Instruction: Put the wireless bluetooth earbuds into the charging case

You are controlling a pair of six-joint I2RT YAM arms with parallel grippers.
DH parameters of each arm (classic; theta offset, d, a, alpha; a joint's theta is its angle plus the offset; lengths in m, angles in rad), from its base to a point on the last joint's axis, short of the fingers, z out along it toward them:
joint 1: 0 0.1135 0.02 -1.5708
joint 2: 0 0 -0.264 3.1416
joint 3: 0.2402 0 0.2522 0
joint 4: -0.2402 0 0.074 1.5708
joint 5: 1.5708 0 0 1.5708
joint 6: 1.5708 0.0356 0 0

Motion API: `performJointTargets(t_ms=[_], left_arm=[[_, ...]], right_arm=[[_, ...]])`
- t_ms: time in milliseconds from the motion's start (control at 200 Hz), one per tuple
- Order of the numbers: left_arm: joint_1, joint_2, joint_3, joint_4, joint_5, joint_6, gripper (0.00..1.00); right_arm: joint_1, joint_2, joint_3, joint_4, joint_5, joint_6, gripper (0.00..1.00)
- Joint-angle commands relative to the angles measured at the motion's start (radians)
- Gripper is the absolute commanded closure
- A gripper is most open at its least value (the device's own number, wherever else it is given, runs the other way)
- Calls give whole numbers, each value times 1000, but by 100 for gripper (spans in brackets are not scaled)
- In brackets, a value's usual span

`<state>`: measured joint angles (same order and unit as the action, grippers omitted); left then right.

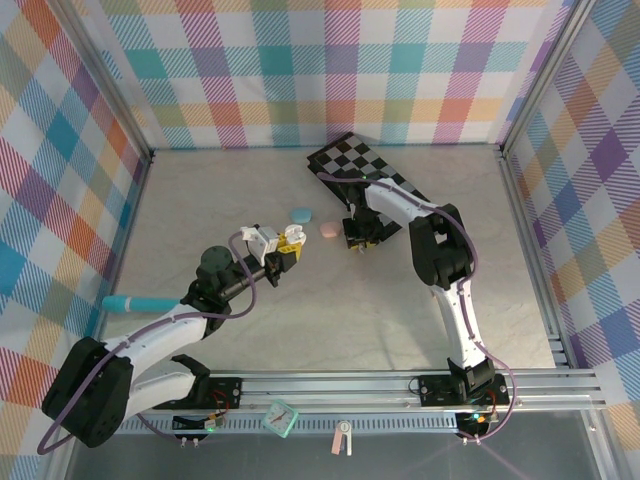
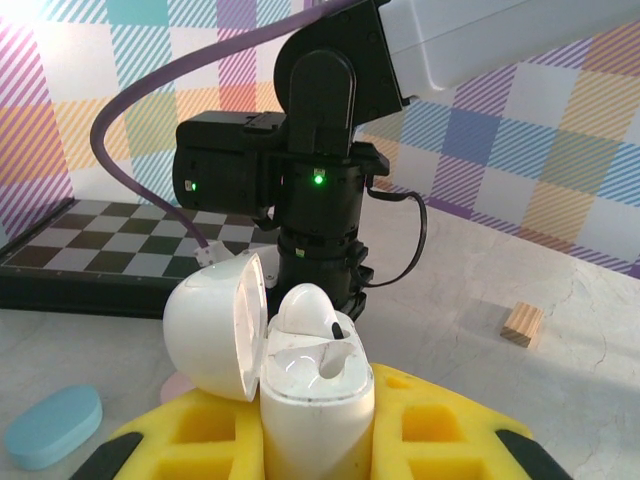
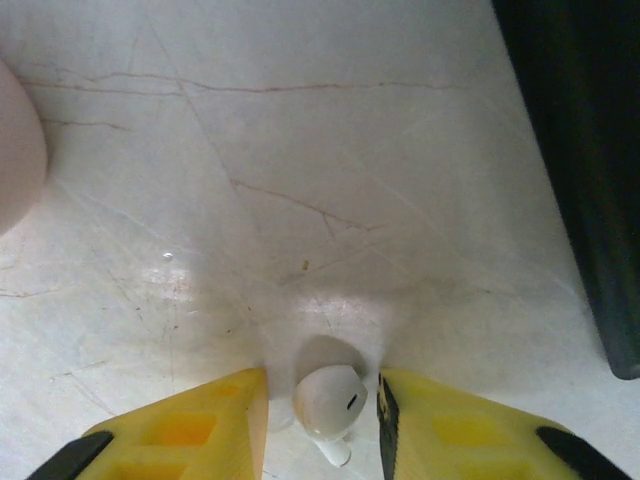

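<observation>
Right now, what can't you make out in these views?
- Top external: the white earbud is too small to see and hidden under the right gripper.
- Left wrist: the base of the charging case is cut off by the bottom edge.
- Right wrist: most of the pink case is cut off by the left edge.

The left arm (image 1: 160, 340) stretches from its base at the near edge diagonally toward the table's middle. The left gripper (image 1: 283, 252) has its yellow fingers (image 2: 440, 440) clamped on the open charging case (image 2: 315, 395). The right arm (image 1: 450, 300) rises from the near edge, folds at the elbow (a sharp bend) and points the right gripper (image 1: 357, 238) straight down near the table's middle. Its fingers (image 3: 180, 440) stand parted either side of a white earbud (image 3: 330, 398), with a slight gap on each side.
</observation>
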<state>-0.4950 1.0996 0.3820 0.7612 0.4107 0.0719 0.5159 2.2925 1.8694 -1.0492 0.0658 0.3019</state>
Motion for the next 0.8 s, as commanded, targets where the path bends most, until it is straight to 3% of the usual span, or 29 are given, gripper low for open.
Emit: performJointTargets(t_ms=[0, 350, 795], left_arm=[[6, 8, 20, 53, 31, 0, 100], [7, -4, 20, 34, 34, 4, 100], [-7, 51, 23, 99, 48, 18, 100]], right_arm=[[4, 17, -23, -4, -15, -8, 66], [-3, 25, -24, 38, -13, 9, 73], [-4, -282, -249, 194, -35, 60, 77]])
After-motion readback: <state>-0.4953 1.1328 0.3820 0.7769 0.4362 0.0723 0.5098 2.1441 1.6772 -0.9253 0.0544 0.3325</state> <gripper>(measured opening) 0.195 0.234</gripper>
